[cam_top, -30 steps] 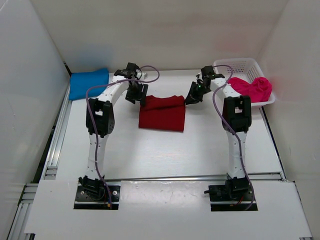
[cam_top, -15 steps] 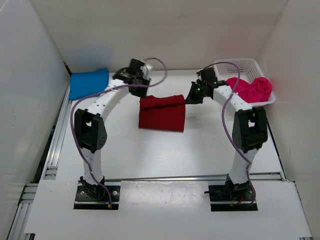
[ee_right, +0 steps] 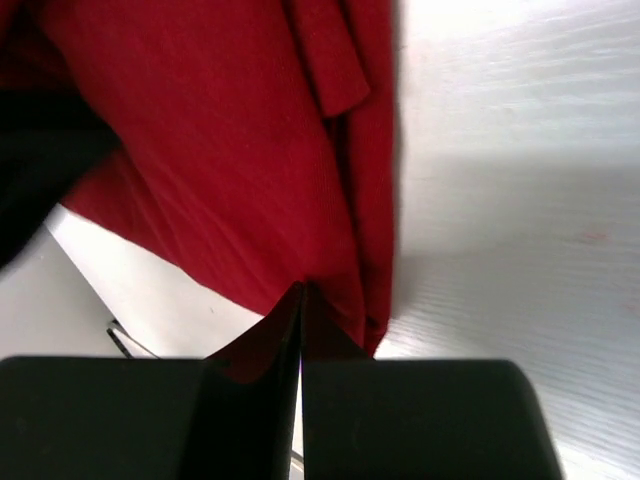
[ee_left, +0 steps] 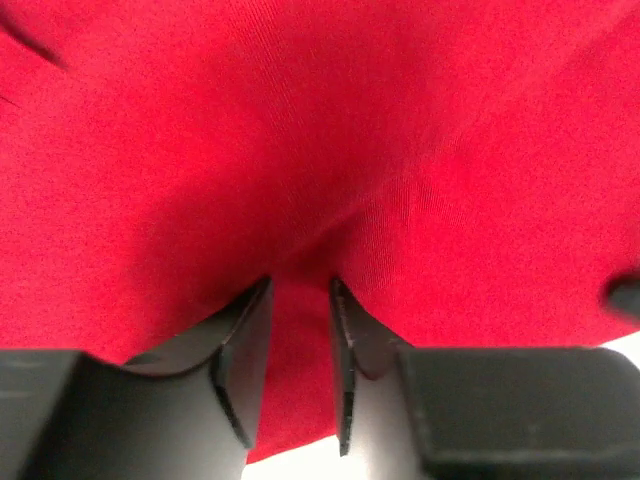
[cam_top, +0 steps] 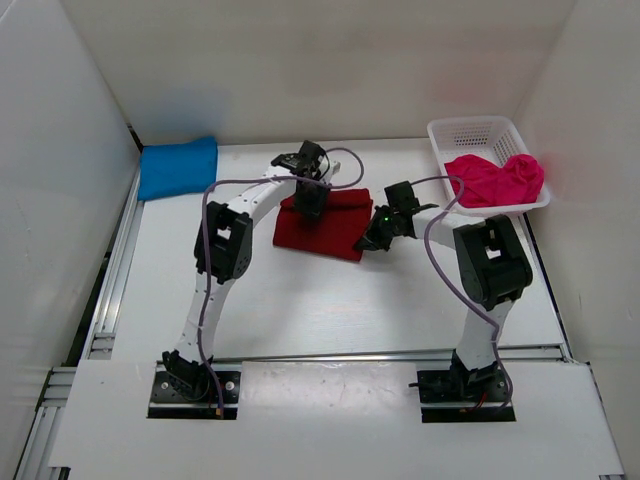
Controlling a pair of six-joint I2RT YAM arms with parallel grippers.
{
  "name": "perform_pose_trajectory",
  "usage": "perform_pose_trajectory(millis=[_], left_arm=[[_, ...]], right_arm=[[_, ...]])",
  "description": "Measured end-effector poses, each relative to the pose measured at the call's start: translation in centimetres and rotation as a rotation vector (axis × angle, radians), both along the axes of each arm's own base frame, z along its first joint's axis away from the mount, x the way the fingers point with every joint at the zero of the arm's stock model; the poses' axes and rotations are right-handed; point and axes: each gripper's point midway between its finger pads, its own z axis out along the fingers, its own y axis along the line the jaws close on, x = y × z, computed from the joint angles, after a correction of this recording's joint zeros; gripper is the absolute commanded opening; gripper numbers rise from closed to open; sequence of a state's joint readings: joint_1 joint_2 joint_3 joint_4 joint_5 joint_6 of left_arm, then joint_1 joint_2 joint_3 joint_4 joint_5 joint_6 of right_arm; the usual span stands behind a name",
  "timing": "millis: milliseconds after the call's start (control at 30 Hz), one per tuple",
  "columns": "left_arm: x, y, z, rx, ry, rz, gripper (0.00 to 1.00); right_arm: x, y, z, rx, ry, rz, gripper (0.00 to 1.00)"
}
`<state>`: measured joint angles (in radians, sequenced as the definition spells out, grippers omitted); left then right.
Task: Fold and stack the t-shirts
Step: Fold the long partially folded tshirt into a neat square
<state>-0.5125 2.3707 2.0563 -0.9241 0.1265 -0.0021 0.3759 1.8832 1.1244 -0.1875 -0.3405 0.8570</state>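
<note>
White table (cam_top: 300, 300), dark red t-shirt (cam_top: 335, 228), arms low, left end effector (ee_left: 300, 305) partly open over it, right end effector (ee_right: 300, 300) seemingly tight on it.

White table (cam_top: 300, 300) boxed by plain white walls (cam_top: 300, 60); aluminium rail (cam_top: 110, 270) along left edge; even, soft light.

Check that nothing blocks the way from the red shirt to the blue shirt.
Nothing visible lies on the table between the red shirt and the blue shirt at the back left. Only the left arm crosses that stretch from above, the left end effector partly open over the red shirt.
</note>
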Motion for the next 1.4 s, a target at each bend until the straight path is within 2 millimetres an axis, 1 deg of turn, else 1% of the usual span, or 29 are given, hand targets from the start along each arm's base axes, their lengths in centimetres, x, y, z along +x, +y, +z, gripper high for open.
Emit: perform_pose_trajectory(millis=[100, 200, 267, 367, 400, 467, 500, 533, 567, 600, 633, 667, 700, 767, 833, 867, 900, 933, 1000, 1033, 1067, 1100, 1133, 1167, 1200, 1233, 1267, 1300, 1400], left_arm=[[3.0, -0.5, 2.0, -0.041, -0.109, 0.021, 0.43], [5.6, -0.8, 4.4, -0.084, -0.198, 0.037, 0.52], [7.0, -0.7, 5.9, -0.111, -0.249, 0.051, 0.59], [8.8, -0.5, 7.1, -0.127, -0.303, 0.07, 0.65], [9.6, -0.4, 7.2, -0.124, -0.323, 0.081, 0.65], [11.1, -0.1, 6.5, -0.103, -0.354, 0.104, 0.69], [12.0, -0.1, 6.1, -0.093, -0.372, 0.117, 0.76], [12.8, 0.0, 5.4, -0.079, -0.389, 0.13, 0.8], [13.5, 0.3, 4.6, -0.062, -0.398, 0.143, 0.82], [13.9, 0.6, 3.8, -0.049, -0.399, 0.154, 0.84], [14.1, 0.9, 3.1, -0.04, -0.394, 0.161, 0.86], [14.0, 1.4, 2.5, -0.032, -0.38, 0.166, 0.87], [14.0, 2.0, 2.4, -0.033, -0.372, 0.173, 0.89], [14.1, 3.5, 3.0, -0.045, -0.363, 0.191, 0.9], [14.5, 5.8, 5.2, -0.067, -0.377, 0.22, 0.96], [14.7, 7.1, 6.8, -0.085, -0.393, 0.238, 1.0], [15.1, 8.4, 8.7, -0.103, -0.418, 0.256, 1.0], [15.4, 9.5, 11.0, -0.125, -0.454, 0.273, 1.0], [16.0, 12.1, 15.6, -0.17, -0.533, 0.306, 1.0], [16.1, 13.1, 17.5, -0.19, -0.567, 0.315, 1.0], [16.0, 13.8, 19.0, -0.21, -0.592, 0.319, 1.0], [15.7, 14.2, 20.0, -0.227, -0.607, 0.316, 1.0], [15.3, 14.2, 20.4, -0.241, -0.609, 0.309, 0.98], [14.9, 14.0, 20.2, -0.25, -0.598, 0.298, 0.96], [14.5, 13.4, 19.5, -0.262, -0.574, 0.281, 0.96], [14.1, 12.7, 18.3, -0.273, -0.542, 0.261, 0.95], [13.7, 12.0, 16.8, -0.281, -0.501, 0.242, 0.94], [13.3, 11.3, 15.1, -0.29, -0.454, 0.224, 0.94], [12.4, 9.9, 10.3, -0.298, -0.335, 0.193, 0.96]], right_arm=[[-0.1, 0.4, -0.6, 0.004, 0.017, -0.007, 0.0], [-0.3, 0.2, -1.6, -0.013, 0.044, -0.017, 0.0], [-0.4, 0.3, -1.7, -0.011, 0.052, -0.015, 0.0], [-0.3, 0.2, -1.6, -0.018, 0.051, -0.012, 0.0], [-0.3, 0.2, -1.7, -0.022, 0.052, -0.011, 0.0], [-0.3, 0.1, -1.7, -0.029, 0.05, -0.007, 0.0], [-0.3, 0.1, -1.7, -0.033, 0.047, -0.002, 0.0], [-0.3, 0.0, -1.6, -0.038, 0.045, 0.005, 0.0], [-0.3, -0.1, -1.6, -0.044, 0.043, 0.013, 0.0], [-0.3, -0.1, -1.6, -0.053, 0.04, 0.021, 0.02], [-0.3, -0.2, -1.5, -0.062, 0.036, 0.03, 0.07], [-0.3, -0.4, -1.5, -0.074, 0.029, 0.042, 0.14], [-0.2, -0.6, -1.3, -0.092, 0.021, 0.055, 0.29], [0.2, -1.0, -0.8, -0.13, -0.004, 0.079, 0.37], [1.5, -1.3, 0.6, -0.165, -0.054, 0.106, 0.41], [2.6, -1.3, 1.6, -0.169, -0.09, 0.111, 0.43], [3.8, -1.3, 2.9, -0.168, -0.129, 0.112, 0.45], [5.2, -1.4, 4.1, -0.163, -0.166, 0.108, 0.53], [8.7, -1.7, 6.8, -0.146, -0.253, 0.088, 0.56], [10.8, -1.9, 8.1, -0.136, -0.297, 0.076, 0.58], [12.9, -2.1, 9.0, -0.126, -0.335, 0.066, 0.58], [14.6, -2.1, 9.5, -0.118, -0.364, 0.064, 0.58], [16.4, -2.3, 9.6, -0.114, -0.385, 0.059, 0.58], [18.0, -2.5, 9.3, -0.116, -0.397, 0.054, 0.58], [19.3, -2.6, 8.7, -0.116, -0.406, 0.054, 0.59], [20.2, -2.6, 7.6, -0.12, -0.399, 0.057, 0.59], [20.7, -2.6, 6.5, -0.123, -0.386, 0.06, 0.61], [21.0, -2.5, 4.9, -0.127, -0.363, 0.066, 0.61], [20.5, -2.5, 0.8, -0.143, -0.281, 0.074, 0.62]])
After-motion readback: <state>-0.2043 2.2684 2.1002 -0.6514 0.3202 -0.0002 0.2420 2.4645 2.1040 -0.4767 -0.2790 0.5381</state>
